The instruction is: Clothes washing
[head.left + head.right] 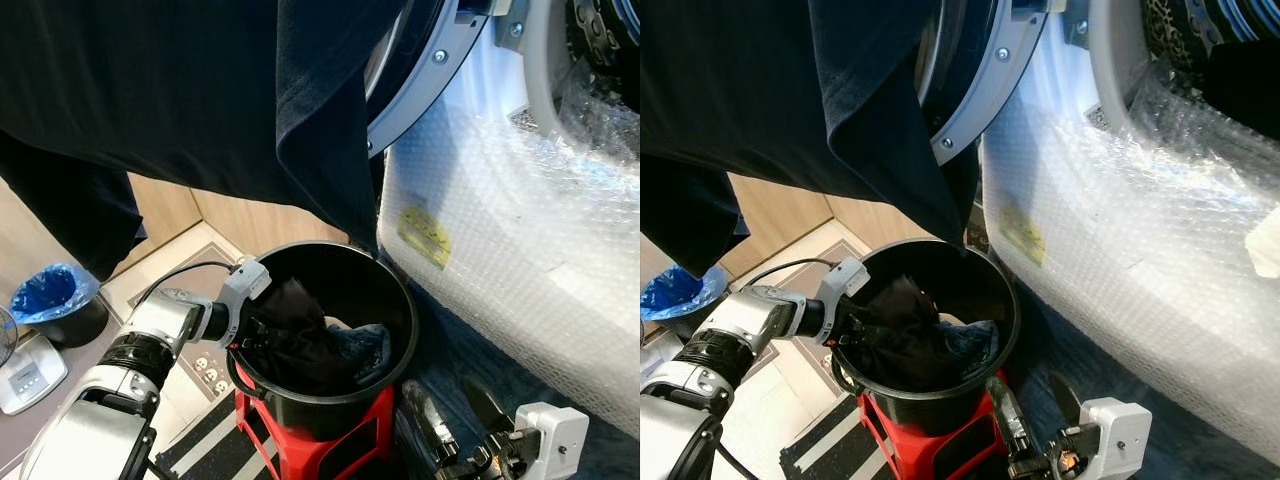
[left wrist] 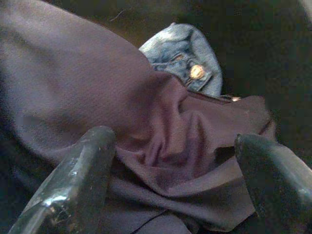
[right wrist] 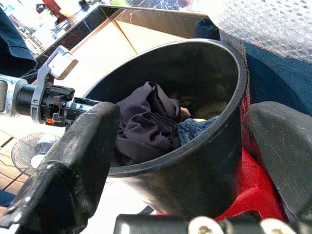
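Note:
A black bucket (image 1: 330,415) stands on a red stool (image 1: 355,450) in front of the washing machine (image 1: 520,230). Inside it lie a dark purple garment (image 1: 300,340) and a piece of blue denim (image 1: 365,345). My left gripper (image 1: 262,335) reaches over the bucket's rim. In the left wrist view the left gripper (image 2: 170,165) is open, its fingers (image 2: 73,185) astride a fold of the purple garment (image 2: 97,97), with the denim (image 2: 190,58) beyond. My right gripper (image 1: 1035,405) hangs open, low beside the bucket's right side. A large navy garment (image 1: 200,100) drapes from above.
The washer's round door (image 1: 420,80) stands open above the bucket, and the machine's front is covered in bubble wrap. A bin with a blue liner (image 1: 50,295), a white scale (image 1: 25,370) and a mat with panda faces sit on the floor at the left.

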### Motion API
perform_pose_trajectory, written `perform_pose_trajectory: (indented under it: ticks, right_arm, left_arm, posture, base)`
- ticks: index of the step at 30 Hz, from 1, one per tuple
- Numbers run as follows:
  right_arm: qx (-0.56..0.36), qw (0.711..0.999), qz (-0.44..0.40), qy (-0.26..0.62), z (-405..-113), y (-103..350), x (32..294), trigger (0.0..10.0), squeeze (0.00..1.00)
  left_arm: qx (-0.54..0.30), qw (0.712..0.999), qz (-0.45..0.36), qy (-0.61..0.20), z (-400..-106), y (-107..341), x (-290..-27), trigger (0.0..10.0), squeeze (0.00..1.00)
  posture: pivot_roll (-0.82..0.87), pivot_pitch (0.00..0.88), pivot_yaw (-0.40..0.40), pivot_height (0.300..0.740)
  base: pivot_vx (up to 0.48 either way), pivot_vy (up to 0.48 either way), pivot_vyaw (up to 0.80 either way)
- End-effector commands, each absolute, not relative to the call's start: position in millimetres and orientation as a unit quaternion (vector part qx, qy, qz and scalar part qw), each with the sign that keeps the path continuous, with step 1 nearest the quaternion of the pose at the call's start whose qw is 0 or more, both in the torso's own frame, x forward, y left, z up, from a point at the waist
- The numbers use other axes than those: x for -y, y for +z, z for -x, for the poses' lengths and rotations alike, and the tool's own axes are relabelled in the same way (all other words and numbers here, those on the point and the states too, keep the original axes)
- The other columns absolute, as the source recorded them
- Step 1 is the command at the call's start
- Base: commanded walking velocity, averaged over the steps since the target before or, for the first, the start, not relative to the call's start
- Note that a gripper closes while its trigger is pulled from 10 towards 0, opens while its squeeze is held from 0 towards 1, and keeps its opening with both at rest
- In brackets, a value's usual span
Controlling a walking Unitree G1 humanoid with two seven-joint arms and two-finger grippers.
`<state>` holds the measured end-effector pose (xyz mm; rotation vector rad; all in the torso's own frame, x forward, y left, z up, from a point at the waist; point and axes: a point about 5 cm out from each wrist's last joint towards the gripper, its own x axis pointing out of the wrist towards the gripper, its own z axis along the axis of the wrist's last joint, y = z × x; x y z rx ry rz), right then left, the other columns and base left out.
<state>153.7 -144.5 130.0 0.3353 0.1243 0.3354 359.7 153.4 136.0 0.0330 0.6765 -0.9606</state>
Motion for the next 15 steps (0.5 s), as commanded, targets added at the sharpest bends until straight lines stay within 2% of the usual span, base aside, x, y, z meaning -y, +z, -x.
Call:
perform_pose_trajectory:
  ticks: [1,3,8,9,11,12,13,15]
  right_arm:
    - [-0.064,0.970,-0.167,0.164,-149.9,132.8,144.5,10.0,0.00]
    - [-0.066,0.970,-0.166,0.165,-147.9,133.2,144.1,10.0,0.00]
    - [-0.071,0.970,-0.166,0.165,-146.2,132.9,143.6,10.0,0.00]
    - [-0.072,0.969,-0.166,0.165,-146.1,132.7,142.9,10.0,0.00]
    - [-0.072,0.969,-0.167,0.166,-146.1,132.6,142.0,10.0,0.00]
    - [-0.073,0.969,-0.167,0.166,-146.0,132.5,141.7,10.0,0.00]
    - [-0.073,0.969,-0.168,0.166,-146.1,132.4,141.6,10.0,0.00]
    - [-0.074,0.969,-0.168,0.166,-145.6,132.0,141.2,10.0,0.00]
  left_arm:
    - [-0.343,0.817,0.017,-0.463,-352.8,122.9,-150.2,10.0,0.00]
    - [-0.346,0.817,0.041,-0.459,-353.6,123.7,-150.8,10.0,0.00]
    - [-0.367,0.812,0.041,-0.452,-351.1,118.8,-155.0,10.0,0.00]
    - [-0.371,0.812,0.033,-0.449,-350.6,117.1,-156.7,7.4,0.00]
    - [-0.371,0.812,0.029,-0.450,-350.4,116.9,-157.9,5.8,0.00]
    - [-0.371,0.812,0.029,-0.450,-350.3,117.0,-158.2,5.8,0.00]
    - [-0.371,0.811,0.024,-0.452,-350.3,117.6,-159.0,10.0,0.00]
    - [-0.374,0.808,0.010,-0.455,-350.1,118.5,-160.8,10.0,0.00]
  posture:
    - [-0.23,0.272,0.034,0.740]
    - [-0.23,0.276,0.031,0.740]
    - [-0.23,0.279,0.033,0.740]
    - [-0.23,0.280,0.033,0.740]
    - [-0.23,0.281,0.034,0.740]
    - [-0.23,0.281,0.034,0.740]
    - [-0.23,0.281,0.034,0.740]
    - [-0.22,0.278,0.036,0.740]
  base:
    - [0.000,0.000,0.00]
    - [0.000,0.000,0.00]
    - [0.000,0.000,0.00]
    - [0.000,0.000,0.00]
    - [0.000,0.000,0.00]
    - [0.000,0.000,0.00]
    - [0.000,0.000,0.00]
    - [0.000,0.000,0.00]
